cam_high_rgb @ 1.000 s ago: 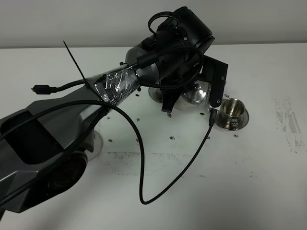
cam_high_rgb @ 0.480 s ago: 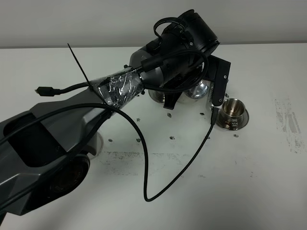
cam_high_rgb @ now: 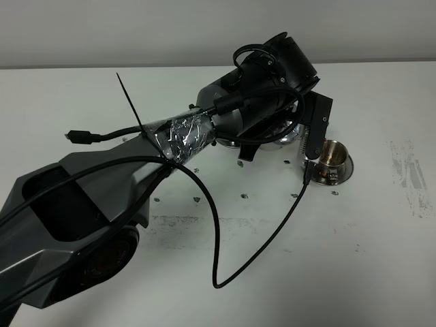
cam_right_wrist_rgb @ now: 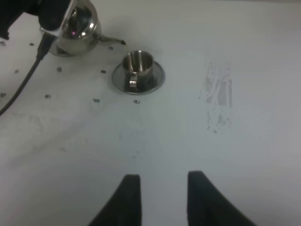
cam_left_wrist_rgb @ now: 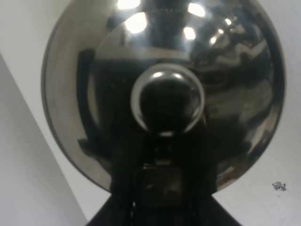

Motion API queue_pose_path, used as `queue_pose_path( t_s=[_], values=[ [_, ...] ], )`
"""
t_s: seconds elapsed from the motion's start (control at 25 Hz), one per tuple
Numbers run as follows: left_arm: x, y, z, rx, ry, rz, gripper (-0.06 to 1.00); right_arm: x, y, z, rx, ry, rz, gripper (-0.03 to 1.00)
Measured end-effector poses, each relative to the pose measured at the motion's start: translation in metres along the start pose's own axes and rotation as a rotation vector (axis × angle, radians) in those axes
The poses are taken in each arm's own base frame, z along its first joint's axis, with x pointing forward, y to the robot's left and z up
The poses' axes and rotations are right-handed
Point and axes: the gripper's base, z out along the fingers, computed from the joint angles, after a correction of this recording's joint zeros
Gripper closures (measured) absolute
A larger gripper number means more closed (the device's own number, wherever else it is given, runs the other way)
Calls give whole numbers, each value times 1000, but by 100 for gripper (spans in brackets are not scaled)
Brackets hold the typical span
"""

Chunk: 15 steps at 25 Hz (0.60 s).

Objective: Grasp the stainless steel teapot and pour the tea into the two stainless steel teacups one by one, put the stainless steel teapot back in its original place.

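Observation:
My left gripper [cam_high_rgb: 297, 133] is shut on the stainless steel teapot [cam_high_rgb: 289, 131], which my arm mostly hides in the high view. In the left wrist view the domed lid and knob [cam_left_wrist_rgb: 167, 99] fill the picture, with the gripper [cam_left_wrist_rgb: 162, 186] dark below. The right wrist view shows the teapot [cam_right_wrist_rgb: 77, 26] tilted, its spout tip [cam_right_wrist_rgb: 123, 42] just above one teacup [cam_right_wrist_rgb: 138, 63]. That teacup [cam_high_rgb: 330, 157] stands on its saucer right of the pot. A thin tea stream runs into it. A steel rim [cam_high_rgb: 226, 142] peeks from under the arm; I cannot tell whether it is the cup or the disc. My right gripper [cam_right_wrist_rgb: 162, 197] is open and empty.
A loose black cable [cam_high_rgb: 216, 269] hangs from the left arm and loops over the table; its end [cam_high_rgb: 306, 174] lies close to the teacup's saucer. A scuffed patch [cam_high_rgb: 409, 170] marks the table at the right. The table's back edge runs behind the arm.
My left arm has carried the teapot slightly to the right, still close beside the right-hand teacup. The cable loop has swung along with it.

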Motion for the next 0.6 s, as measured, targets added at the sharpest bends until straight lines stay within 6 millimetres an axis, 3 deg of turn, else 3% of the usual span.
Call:
queue_pose_path(
  t_s=[0.6],
  values=[
    [-4, 3, -4, -71, 22, 8, 75, 0, 0, 0, 0, 0, 0, 74]
  ],
)
